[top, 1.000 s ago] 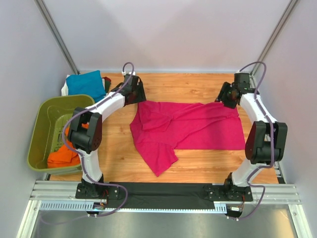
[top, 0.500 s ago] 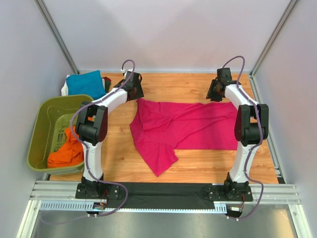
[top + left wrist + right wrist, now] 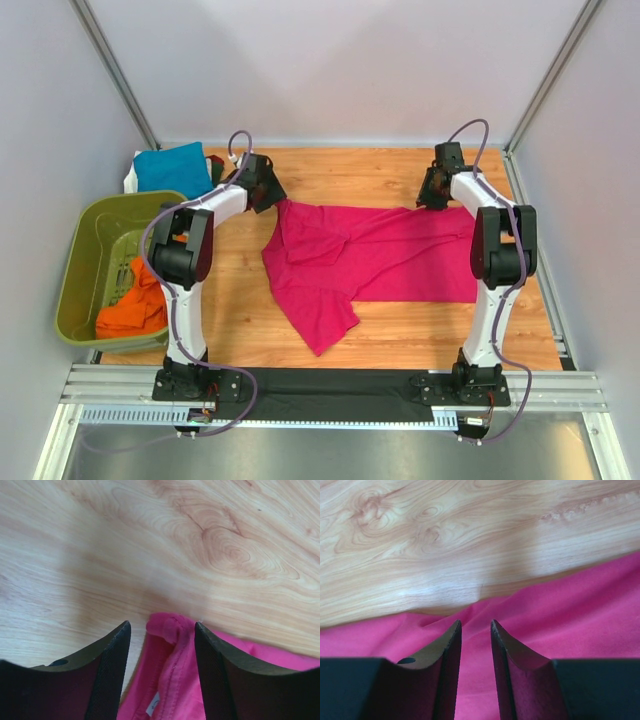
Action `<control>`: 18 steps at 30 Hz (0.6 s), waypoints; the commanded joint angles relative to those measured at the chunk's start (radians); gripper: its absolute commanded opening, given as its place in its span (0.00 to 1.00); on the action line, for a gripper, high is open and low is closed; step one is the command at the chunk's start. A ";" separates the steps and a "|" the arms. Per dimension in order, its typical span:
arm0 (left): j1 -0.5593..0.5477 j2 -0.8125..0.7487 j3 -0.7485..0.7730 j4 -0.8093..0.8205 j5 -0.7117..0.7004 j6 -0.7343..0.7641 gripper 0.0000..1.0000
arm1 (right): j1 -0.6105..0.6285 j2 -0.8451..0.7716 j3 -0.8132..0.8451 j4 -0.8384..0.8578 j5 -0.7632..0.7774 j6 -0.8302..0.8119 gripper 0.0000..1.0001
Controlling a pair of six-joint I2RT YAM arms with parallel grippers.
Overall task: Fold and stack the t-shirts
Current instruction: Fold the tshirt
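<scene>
A magenta-pink t-shirt [image 3: 370,255] lies spread and rumpled in the middle of the wooden table, one part trailing toward the near edge. At its far left corner my left gripper [image 3: 266,190] is open. In the left wrist view a rolled hem of the shirt [image 3: 172,635] sits between the left gripper's [image 3: 162,625] fingers, touching the right one. My right gripper [image 3: 432,195] is at the shirt's far edge. Seen from the right wrist, the right gripper [image 3: 475,622] has its jaws narrowly apart just above the flat pink cloth [image 3: 580,605], with nothing clamped.
An olive-green basket [image 3: 85,235] stands at the left edge holding orange t-shirts [image 3: 135,305]. A teal-blue t-shirt [image 3: 170,165] lies at the far left corner. Grey walls close in the table on both sides and at the back.
My right gripper has slid left along the shirt's far edge from the far right corner, and its jaws have narrowed. My left gripper has lowered slightly at the far left corner.
</scene>
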 commanded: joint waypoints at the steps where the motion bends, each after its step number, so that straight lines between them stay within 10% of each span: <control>1: -0.005 -0.038 -0.040 0.086 0.049 -0.088 0.64 | -0.001 0.011 0.021 0.011 0.039 0.011 0.32; 18: -0.005 -0.073 -0.129 0.270 0.123 -0.198 0.66 | -0.001 0.043 0.014 0.008 0.045 0.012 0.31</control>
